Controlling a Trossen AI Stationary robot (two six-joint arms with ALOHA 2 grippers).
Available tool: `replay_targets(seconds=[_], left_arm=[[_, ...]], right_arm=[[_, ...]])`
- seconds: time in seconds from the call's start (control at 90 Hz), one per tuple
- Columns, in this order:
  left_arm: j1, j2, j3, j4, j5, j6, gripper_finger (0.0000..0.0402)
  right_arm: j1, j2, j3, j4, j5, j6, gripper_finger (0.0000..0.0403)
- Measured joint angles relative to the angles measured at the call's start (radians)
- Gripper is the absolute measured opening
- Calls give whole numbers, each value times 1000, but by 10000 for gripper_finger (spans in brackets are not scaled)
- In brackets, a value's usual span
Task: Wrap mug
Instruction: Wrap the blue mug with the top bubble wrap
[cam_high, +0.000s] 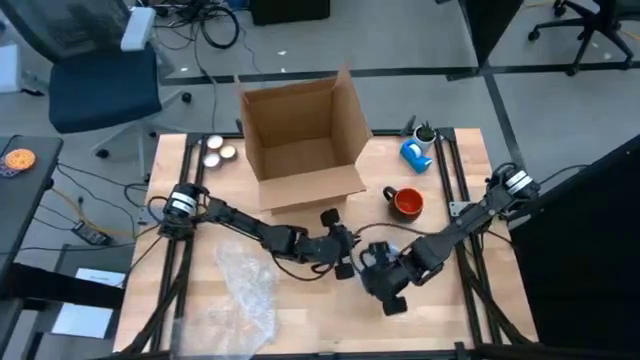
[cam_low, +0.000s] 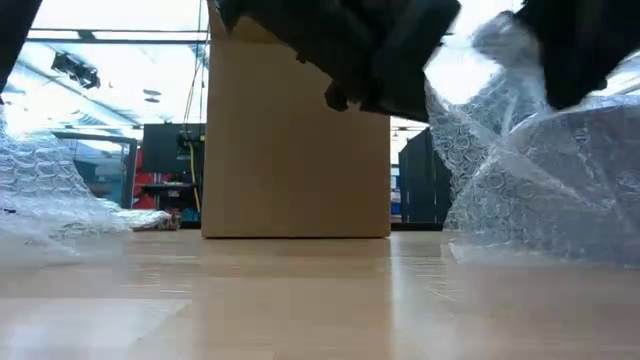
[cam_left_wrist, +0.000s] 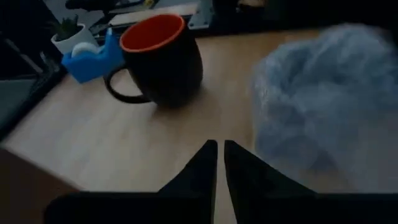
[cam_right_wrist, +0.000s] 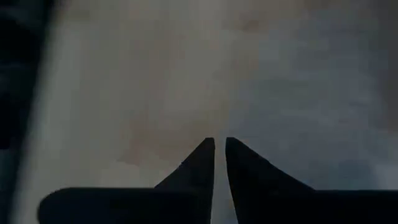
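Observation:
The mug (cam_high: 405, 202), black outside and orange inside, stands upright on the table to the right of the box; the left wrist view shows it too (cam_left_wrist: 163, 59). A bunched sheet of bubble wrap (cam_left_wrist: 323, 93) rises beside both grippers (cam_low: 540, 170). A second sheet of bubble wrap (cam_high: 245, 290) lies flat at the near left. My left gripper (cam_left_wrist: 218, 148) is shut mid-table (cam_high: 350, 245) and points toward the mug, short of it. My right gripper (cam_right_wrist: 220, 144) is shut close by (cam_high: 385, 280), pointing down at the table. My left gripper has nothing between its fingers. My right gripper stands next to the bunched bubble wrap; I cannot tell whether it touches it.
An open cardboard box (cam_high: 300, 140) stands at the far middle. A blue tape dispenser (cam_high: 417, 155) and a small potted plant (cam_high: 428, 133) sit behind the mug. Three round candles (cam_high: 218, 150) lie left of the box. Bare wood shows at the near right.

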Motion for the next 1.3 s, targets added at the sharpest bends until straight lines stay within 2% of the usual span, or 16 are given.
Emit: replay_targets(seconds=[0.178,0.378,0.578,0.656,0.811,1.033,1.3], left_arm=[[-62,-146,1,-219,-109,-19,15],[-123,-196,1,-132,-102,-13,15],[-127,-136,1,-21,155,9,15],[-124,-96,1,5,211,10,15],[-98,-20,0,54,248,-3,15],[-15,52,0,217,233,-16,15],[100,92,0,254,243,12,15]], right_arm=[[-46,-68,2,-69,79,-2,2],[-123,-92,1,-144,95,3,1],[-150,-91,-2,-168,65,1,0],[-151,-91,-2,-197,61,16,0],[-151,-91,-2,-270,55,57,0],[-146,-92,-2,-278,2,84,0],[-128,-98,-2,-368,0,142,0]])
